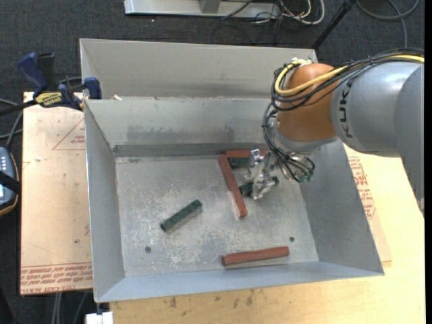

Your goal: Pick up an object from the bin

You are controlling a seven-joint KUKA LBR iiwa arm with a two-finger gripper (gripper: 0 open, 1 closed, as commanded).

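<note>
The grey metal bin (101, 181) is lying under the arm (381, 113), which is reaching in from the right. Its gripper (258, 185) is hanging low just beside the slanted reddish-brown bar (233, 189) right of centre; whether it is open or closed cannot be told. Another reddish-brown bar (255, 256) is lying by the near wall, and a dark green bar (181, 216) is resting left of centre.

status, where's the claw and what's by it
Claw down in bin, right of middle. Slanted brown bar right beside it. Green bar and front brown bar lie well apart.

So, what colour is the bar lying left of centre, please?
The bar is dark green, best seen in the camera view.
</note>
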